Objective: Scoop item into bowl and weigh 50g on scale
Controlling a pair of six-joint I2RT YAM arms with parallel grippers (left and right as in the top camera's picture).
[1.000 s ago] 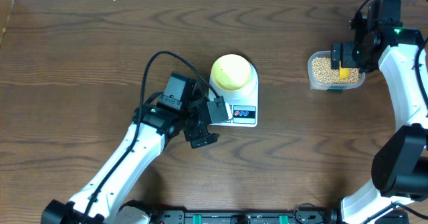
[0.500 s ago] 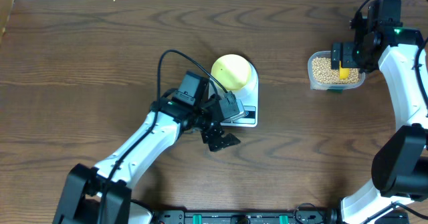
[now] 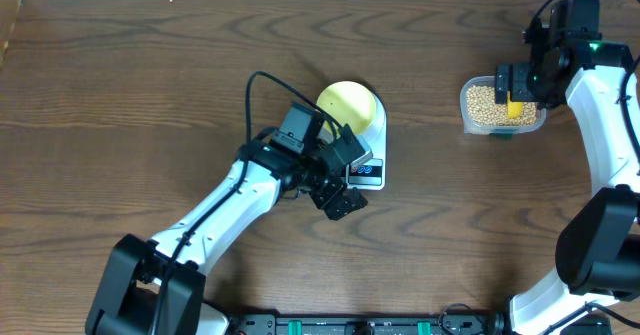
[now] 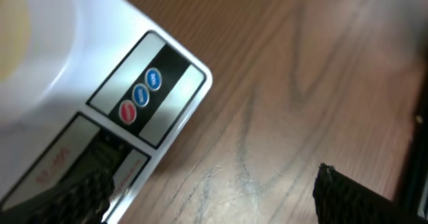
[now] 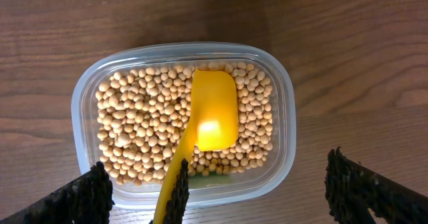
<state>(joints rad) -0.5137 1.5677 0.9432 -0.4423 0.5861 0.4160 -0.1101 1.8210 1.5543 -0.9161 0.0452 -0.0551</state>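
The pale yellow-green bowl (image 3: 347, 106) stands on the white scale (image 3: 374, 133), whose display and buttons (image 4: 140, 95) face the table's front. My left gripper (image 3: 348, 178) hangs open at the scale's front edge, one finger (image 4: 60, 197) over the scale's edge and the other (image 4: 364, 197) over bare wood. The item, tan soybeans (image 5: 134, 127), fills a clear tub (image 3: 503, 106) at the right. A yellow scoop (image 5: 212, 114) lies on the beans, its handle running toward me. My right gripper (image 5: 221, 207) is open above the tub's near edge, holding nothing.
Brown wooden table (image 3: 150, 65) all round. A black cable (image 3: 262, 85) loops from the left arm beside the bowl. The table's front edge carries a black rail (image 3: 360, 325).
My left arm has swung right, carrying its open gripper from the scale's front left corner to the middle of its front edge. The right arm, tub and scoop have not moved.
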